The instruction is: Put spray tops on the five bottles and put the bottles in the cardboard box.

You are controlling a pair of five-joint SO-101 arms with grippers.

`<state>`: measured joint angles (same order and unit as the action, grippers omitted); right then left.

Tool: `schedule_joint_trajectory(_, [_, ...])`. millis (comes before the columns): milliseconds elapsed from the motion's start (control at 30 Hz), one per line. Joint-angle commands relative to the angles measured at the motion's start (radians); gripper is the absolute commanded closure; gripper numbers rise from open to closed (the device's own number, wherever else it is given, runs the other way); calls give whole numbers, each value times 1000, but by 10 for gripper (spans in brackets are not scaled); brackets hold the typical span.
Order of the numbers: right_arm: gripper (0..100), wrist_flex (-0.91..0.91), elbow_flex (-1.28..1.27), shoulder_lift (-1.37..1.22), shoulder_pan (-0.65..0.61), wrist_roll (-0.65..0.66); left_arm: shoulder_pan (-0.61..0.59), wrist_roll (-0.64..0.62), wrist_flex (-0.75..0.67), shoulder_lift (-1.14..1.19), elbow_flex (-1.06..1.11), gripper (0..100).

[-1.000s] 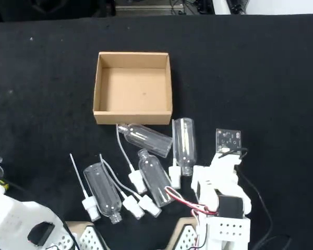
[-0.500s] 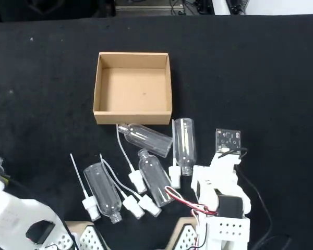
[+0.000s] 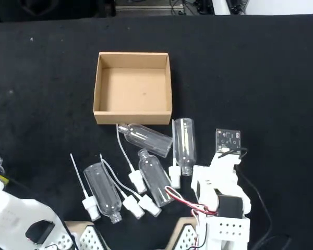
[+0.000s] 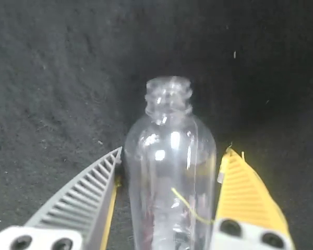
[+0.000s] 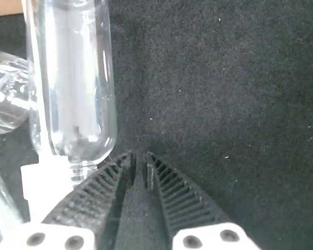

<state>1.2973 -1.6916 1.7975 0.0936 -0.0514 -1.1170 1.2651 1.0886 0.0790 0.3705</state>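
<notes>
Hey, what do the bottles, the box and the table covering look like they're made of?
Bottles: clear glossy plastic, possibly glass; see-through walls with bright highlights. Box: matte brown cardboard, with thin folded walls. Table covering: black matte fabric, perhaps felt; fuzzy grain with pale lint specks.

1. The table (image 3: pixel 261 67) is covered edge to edge by a black, slightly fuzzy cloth, which is lit evenly.
2. Beyond its far edge, dark equipment (image 3: pixel 41 8) and loose cables (image 3: pixel 177 5) are seen.
3. A white surface (image 3: pixel 281 6) is shown at the far right corner.
</notes>
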Motion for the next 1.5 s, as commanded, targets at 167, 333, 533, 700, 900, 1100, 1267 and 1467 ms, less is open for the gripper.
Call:
schedule_joint_trajectory(167, [987, 8, 8, 97, -5, 0, -19, 46, -6, -8, 1, 733])
schedule_joint_trajectory(333, [987, 8, 8, 97, -5, 0, -24, 49, -5, -8, 1, 733])
schedule_joint_trajectory(533, [987, 8, 8, 97, -5, 0, -22, 49, -12, -8, 31, 734])
schedule_joint_trajectory(700, [987, 8, 8, 97, -8, 0, -16, 51, -14, -8, 82, 841])
schedule_joint_trajectory(900, [986, -23, 12, 97, -5, 2, -16, 51, -6, -17, 82, 863])
schedule_joint_trajectory(1100, [986, -221, 28, 97, 0, 247, 12, -2, 34, -52, 58, 971])
schedule_joint_trajectory(1267, [986, -413, 25, 97, 84, 562, 67, -222, 146, -190, 8, 969])
schedule_joint_trajectory(1467, [986, -370, 143, 96, 133, 605, 136, -437, 155, -450, 113, 970])
